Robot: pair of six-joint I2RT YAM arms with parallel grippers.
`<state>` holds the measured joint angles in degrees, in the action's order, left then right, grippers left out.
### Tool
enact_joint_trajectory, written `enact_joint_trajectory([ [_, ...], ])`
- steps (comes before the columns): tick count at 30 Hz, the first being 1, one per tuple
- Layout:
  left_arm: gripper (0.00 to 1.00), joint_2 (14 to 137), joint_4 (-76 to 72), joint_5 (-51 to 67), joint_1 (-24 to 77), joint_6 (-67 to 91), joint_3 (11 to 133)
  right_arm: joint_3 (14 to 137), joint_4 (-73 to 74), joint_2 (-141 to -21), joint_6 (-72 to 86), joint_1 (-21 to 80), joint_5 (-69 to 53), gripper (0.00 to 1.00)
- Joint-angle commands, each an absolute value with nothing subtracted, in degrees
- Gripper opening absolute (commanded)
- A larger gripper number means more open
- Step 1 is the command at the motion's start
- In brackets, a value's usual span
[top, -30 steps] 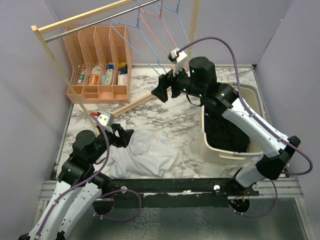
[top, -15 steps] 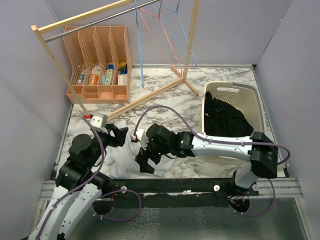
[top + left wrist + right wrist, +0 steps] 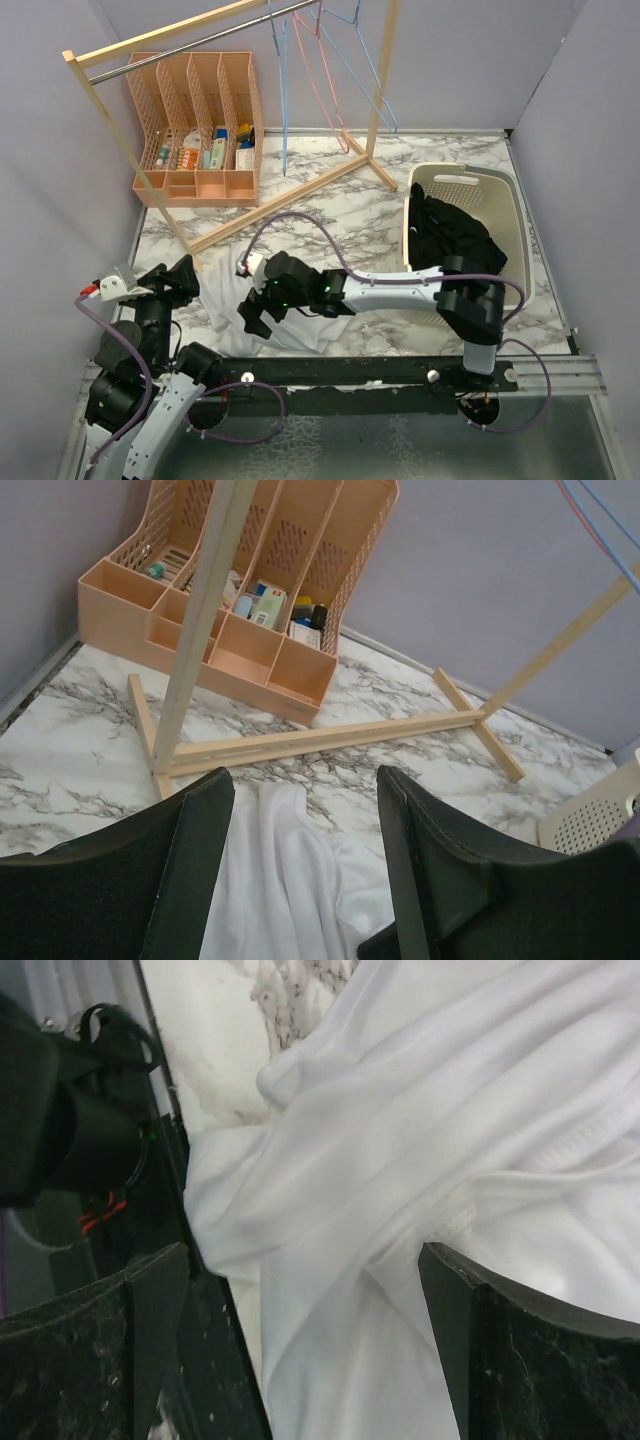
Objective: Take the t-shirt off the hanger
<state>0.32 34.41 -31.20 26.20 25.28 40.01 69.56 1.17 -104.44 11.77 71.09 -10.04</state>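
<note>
A white t-shirt (image 3: 300,322) lies crumpled on the marble table near the front edge, off any hanger. It shows in the left wrist view (image 3: 290,880) and fills the right wrist view (image 3: 400,1160). Pink and blue wire hangers (image 3: 320,60) hang bare on the rail at the back. My right gripper (image 3: 254,318) is open, low over the shirt's left part, jaws on either side of a fold. My left gripper (image 3: 178,280) is open and empty, raised at the shirt's left edge.
A wooden clothes rack (image 3: 290,205) stands across the back, its base rail lying diagonally on the table. A peach desk organizer (image 3: 195,130) with small items sits at the back left. A cream laundry basket (image 3: 465,185) holding dark clothes is at the right.
My right arm swung down from the hangers to the shirt and then shifted further left over it. My left arm pulled back to the left, off the shirt. The hangers are still swinging.
</note>
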Motion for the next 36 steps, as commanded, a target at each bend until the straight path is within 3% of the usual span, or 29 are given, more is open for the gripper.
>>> enact_joint_trajectory([
  [1, 0.62, 1.0, 35.9, -34.1, 26.0, 26.2, 39.7, 77.8, 0.9, -112.9, 13.2, 74.5, -1.7, 0.98],
  [8, 0.62, 0.7, 36.2, -34.6, 26.0, 26.3, 39.8, 82.2, 4.4, -120.1, 17.3, 76.9, 0.0, 0.98],
  [15, 0.62, 0.7, 36.3, -34.6, 26.0, 26.3, 39.9, 87.1, 16.5, -124.3, 25.1, 77.3, 14.9, 0.92],
  [17, 0.62, 0.6, 36.3, -34.5, 25.9, 26.3, 39.9, 87.7, 19.6, -124.9, 26.7, 77.4, 18.5, 0.84],
  [21, 0.62, 0.5, 36.5, -34.5, 25.9, 26.4, 40.0, 86.9, 24.9, -124.9, 29.8, 76.5, 25.6, 0.57],
  [24, 0.62, 0.6, 36.5, -34.4, 26.0, 26.4, 40.0, 84.3, 26.1, -123.6, 31.3, 75.0, 26.7, 0.48],
  [28, 0.61, 0.6, 36.5, -34.4, 25.9, 26.5, 40.0, 81.3, 25.2, -122.3, 30.6, 73.4, 23.2, 0.03],
  [35, 0.61, 0.6, 36.6, -34.3, 26.0, 26.5, 40.0, 73.1, 21.3, -110.8, 29.5, 73.2, 23.5, 0.01],
  [36, 0.61, 0.6, 36.6, -34.3, 25.9, 26.5, 40.0, 72.5, 21.4, -109.1, 29.4, 73.2, 24.1, 0.05],
])
